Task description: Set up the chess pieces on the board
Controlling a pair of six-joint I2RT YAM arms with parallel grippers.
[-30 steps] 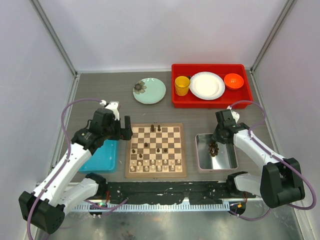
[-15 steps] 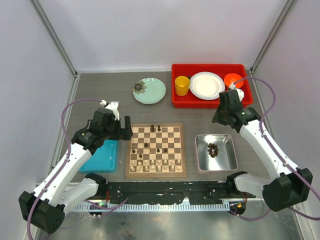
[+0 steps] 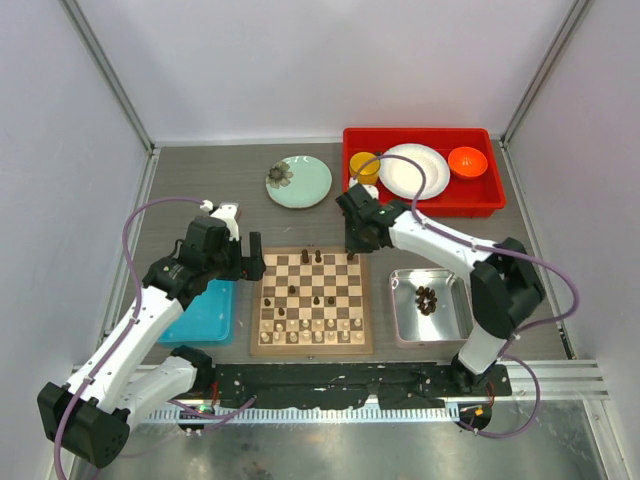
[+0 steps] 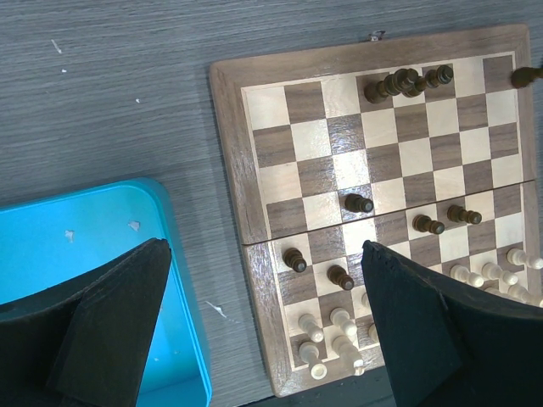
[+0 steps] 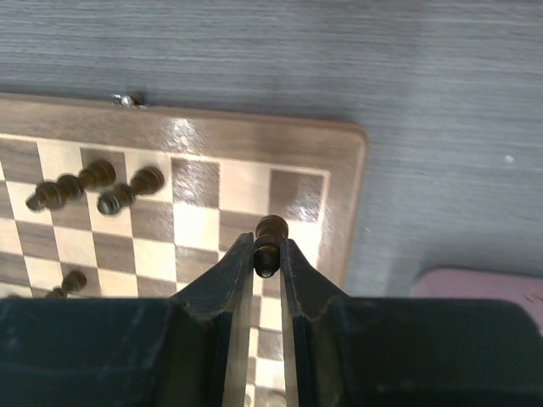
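The board (image 3: 311,347) lies between the arms, with pale chess pieces (image 3: 310,330) in its two near rows and a few dark ones (image 3: 305,257) scattered farther out. My right gripper (image 3: 352,248) hangs over the board's far right corner, shut on a dark chess piece (image 5: 270,240) that pokes out past its fingertips (image 5: 240,254) above a corner square of the board (image 5: 254,127). My left gripper (image 3: 255,258) stands wide open beside the board's far left corner. Its fingers (image 4: 110,331) hold nothing and frame the board's left edge (image 4: 229,153).
A silver metal tray (image 3: 455,320) right of the board holds a clump of dark pieces (image 3: 427,299). A blue tray (image 3: 205,315) lies left of the board. Behind are a green plate (image 3: 298,181) and a red bin (image 3: 420,206) with a yellow cup, white plate and orange bowl.
My right arm has swung from over the metal tray, up past the red bin, to the board's far right corner with a dark piece in its jaws. The left arm has not moved.
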